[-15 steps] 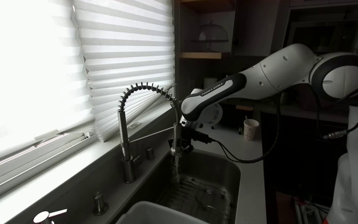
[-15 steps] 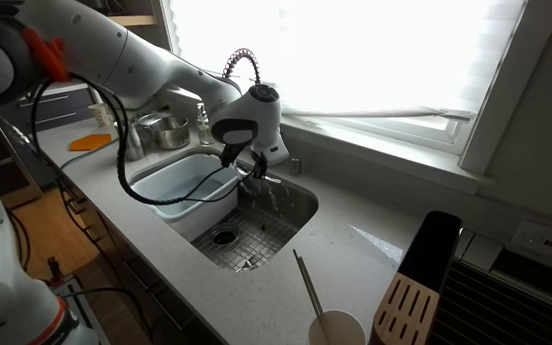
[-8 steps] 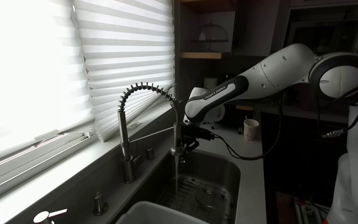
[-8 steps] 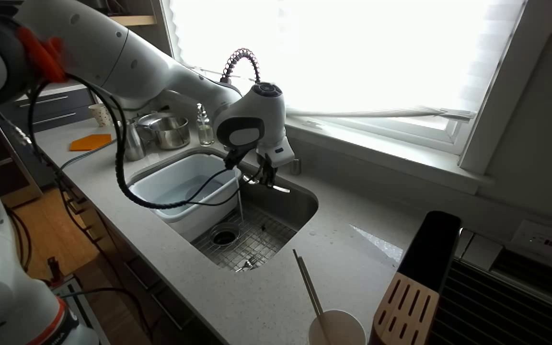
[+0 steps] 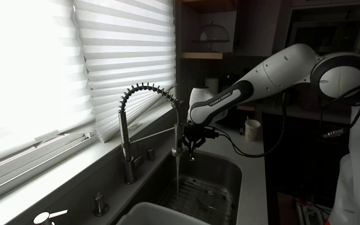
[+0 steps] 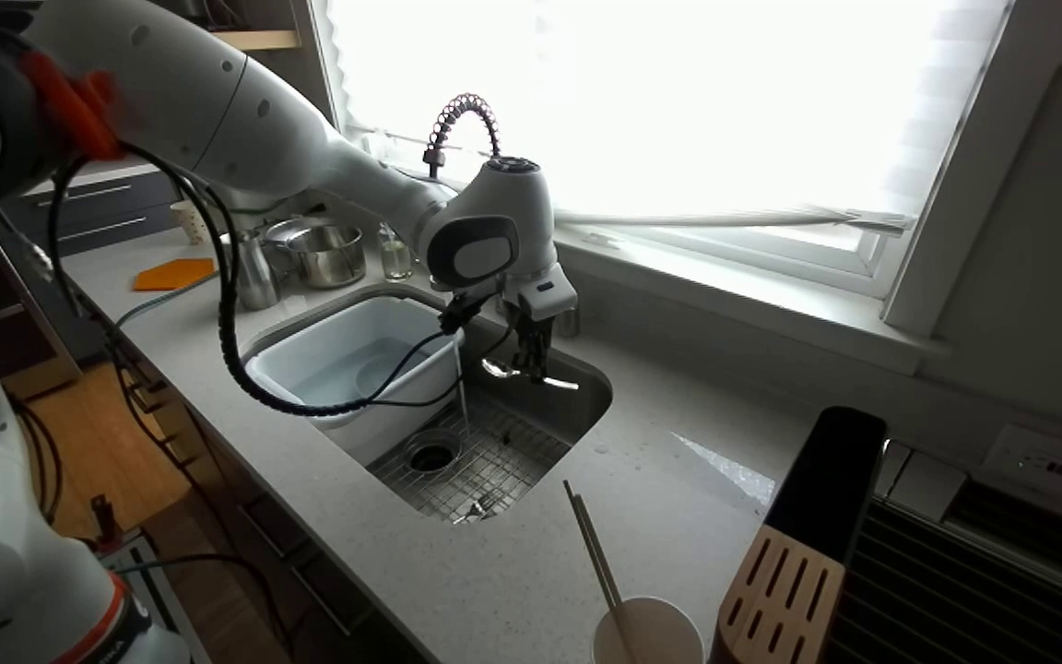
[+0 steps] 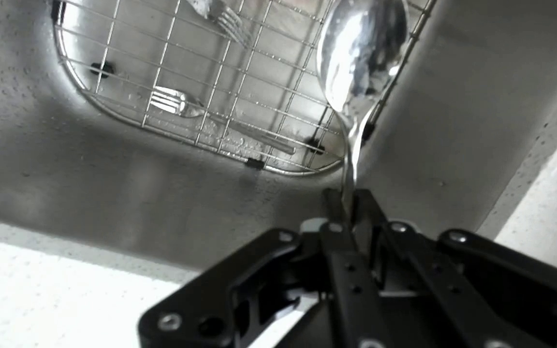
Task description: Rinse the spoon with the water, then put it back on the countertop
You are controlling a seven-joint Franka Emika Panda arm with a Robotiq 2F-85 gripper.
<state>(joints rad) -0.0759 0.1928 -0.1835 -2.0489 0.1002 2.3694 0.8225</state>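
Note:
My gripper (image 7: 348, 200) is shut on the handle of the shiny metal spoon (image 7: 363, 53), whose bowl points away from the fingers in the wrist view. In an exterior view the gripper (image 6: 534, 361) hangs over the sink's back part, with the spoon (image 6: 560, 383) held roughly level. In an exterior view the gripper (image 5: 193, 145) is beside the faucet head (image 5: 177, 147), and the spoon's end (image 5: 192, 159) shows below it. A water stream (image 5: 177, 175) falls straight into the sink, apart from the spoon. The pale countertop (image 6: 457, 563) surrounds the sink; it also shows in the wrist view (image 7: 56, 290).
A white tub (image 6: 347, 420) with water stands in the sink. Forks (image 7: 174, 102) lie at the sink bottom near the wire rack (image 7: 244, 72). A cup with chopsticks (image 6: 646, 632) and a knife block (image 6: 784, 581) stand on the counter. The window sill (image 6: 725, 277) runs behind.
My gripper has moved with the spoon away from the faucet head, and the hand has turned more upright. The water splashed a second ago; now it falls in a straight stream.

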